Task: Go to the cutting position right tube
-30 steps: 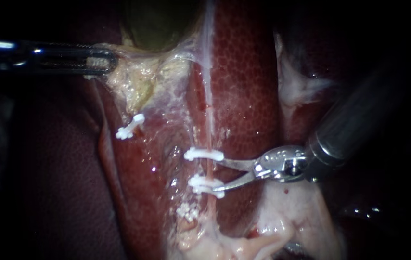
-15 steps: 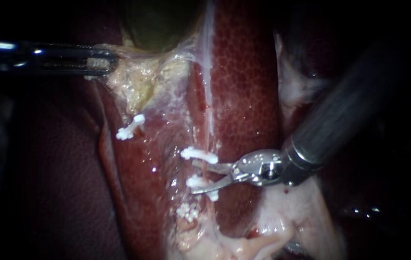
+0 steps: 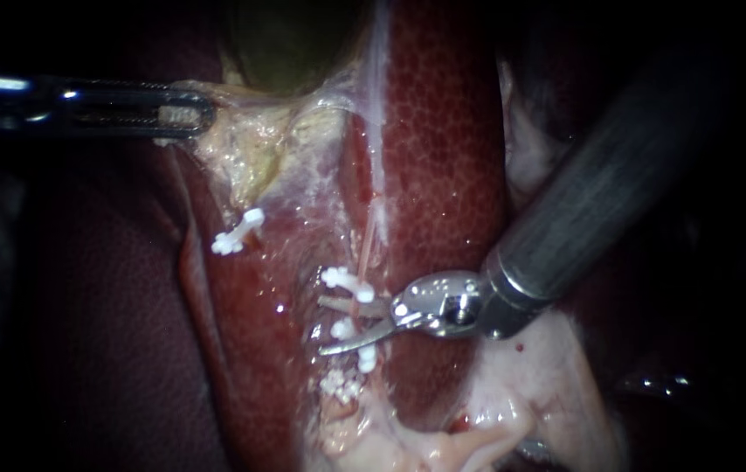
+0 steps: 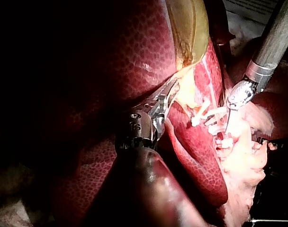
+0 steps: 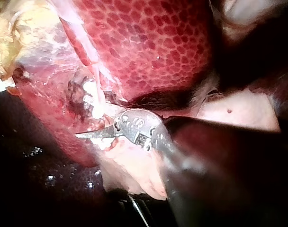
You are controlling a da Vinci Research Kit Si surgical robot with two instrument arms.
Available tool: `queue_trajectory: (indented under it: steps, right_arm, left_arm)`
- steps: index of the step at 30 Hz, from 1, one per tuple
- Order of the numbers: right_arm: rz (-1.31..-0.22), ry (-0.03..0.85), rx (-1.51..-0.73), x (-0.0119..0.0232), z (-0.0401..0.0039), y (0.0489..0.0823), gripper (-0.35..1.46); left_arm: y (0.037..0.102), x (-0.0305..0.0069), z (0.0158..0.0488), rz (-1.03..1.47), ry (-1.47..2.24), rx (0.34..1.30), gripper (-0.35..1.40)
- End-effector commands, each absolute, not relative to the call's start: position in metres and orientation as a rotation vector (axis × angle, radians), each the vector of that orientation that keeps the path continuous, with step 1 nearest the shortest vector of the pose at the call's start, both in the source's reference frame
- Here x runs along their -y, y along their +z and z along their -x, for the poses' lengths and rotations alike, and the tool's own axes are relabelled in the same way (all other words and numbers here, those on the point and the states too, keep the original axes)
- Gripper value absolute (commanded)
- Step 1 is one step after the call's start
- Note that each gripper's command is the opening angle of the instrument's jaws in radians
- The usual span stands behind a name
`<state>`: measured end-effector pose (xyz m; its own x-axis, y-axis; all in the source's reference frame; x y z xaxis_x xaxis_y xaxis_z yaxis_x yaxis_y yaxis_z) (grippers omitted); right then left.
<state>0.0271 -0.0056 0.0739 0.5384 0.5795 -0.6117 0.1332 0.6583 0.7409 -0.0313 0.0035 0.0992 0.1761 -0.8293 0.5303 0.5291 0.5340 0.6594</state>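
My right instrument (image 3: pixel 321 325) comes in from the upper right, its dark shaft lying across the liver (image 3: pixel 443 131). Its two thin blades stand apart with a clear gap, clenched on nothing. The right tube (image 3: pixel 362 258), a thin pink strand running down the liver's inner edge, passes between those open blades. One white clip (image 3: pixel 347 281) sits on the tube just above the upper blade. A second clip (image 3: pixel 344 329) lies between the blades, close to the lower one, and a third white piece (image 3: pixel 366 357) shows just beneath the lower blade. From the right wrist view I see one blade edge-on, its tip reaching past the tube; the other blade I cannot make out there. My left instrument (image 3: pixel 198 112) comes in level from the left, well apart from the right one. Its long jaws are clamped on the pale tissue (image 3: pixel 242 149) that hangs below the greenish gallbladder (image 3: pixel 286 44), and that tissue is drawn out toward the left. A separate white clip (image 3: pixel 236 232) sits on the tissue fold below that grasp, well left of the right tube. Whitish fatty tissue (image 3: pixel 513 393) lies under the right instrument's wrist.
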Motion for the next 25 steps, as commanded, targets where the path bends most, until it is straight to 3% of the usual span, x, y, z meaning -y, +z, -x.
queue_trajectory:
  steps: [1, 25]
  right_arm:
    - [-0.838, 0.308, -0.992, 0.0055, -0.0272, 0.0739, 1.38]
    - [-0.848, 0.313, -0.99, 0.0056, -0.0273, 0.0738, 1.38]
  left_arm:
    - [0.0992, -0.0034, 0.0313, -0.361, -0.992, 0.993, -0.35]
    - [0.0992, -0.0034, 0.0314, -0.361, -0.992, 0.993, -0.35]
